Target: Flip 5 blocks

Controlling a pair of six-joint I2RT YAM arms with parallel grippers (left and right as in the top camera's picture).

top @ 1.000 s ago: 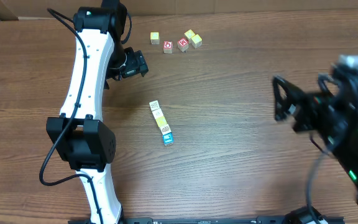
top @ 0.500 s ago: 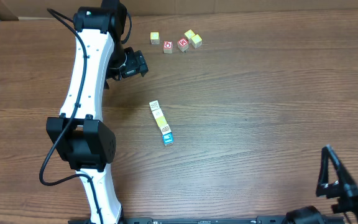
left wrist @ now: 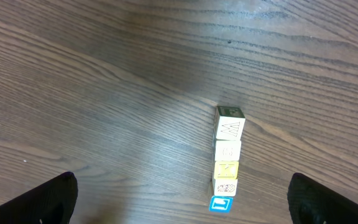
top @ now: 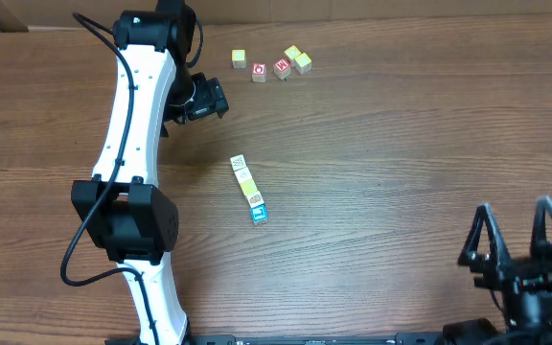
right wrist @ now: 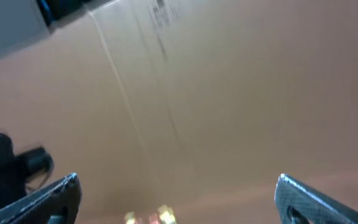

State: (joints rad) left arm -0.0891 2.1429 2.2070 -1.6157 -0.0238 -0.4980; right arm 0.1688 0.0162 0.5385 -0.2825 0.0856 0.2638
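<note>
1. Overhead view shows the five blocks (top: 248, 189) lying in one tight row near the middle of the table (top: 401, 144). Each touches the next, and the line runs slightly aslant, with a blue-faced cube at the end toward the arm bases.
2. Left wrist view gives the upward faces: a W at one end, then a white face, a yellow one, a pale printed one, and the blue one last.
3. Nothing in the pictures marks a cube as turned or unturned. None is tilted, lifted or out of line. I judge the task to be either not begun or between flips, but I cannot tell how many of the five are done.
4. The left gripper (top: 214, 100) hangs with its jaws spread fully and nothing between them. It is apart from the row, on its far-left side. In its own camera the row lies ahead between the two fingertips, nearer the right one, touching neither.
5. The right gripper (top: 513, 235) sits at the near right corner, well apart from the row. Its jaws are also spread wide and empty, and its camera faces a cardboard wall (right wrist: 229, 93).
6. Two red-faced cubes (top: 270, 70) and three pale cubes (top: 239, 58) form a loose cluster at the far edge, well apart from the row.
</note>
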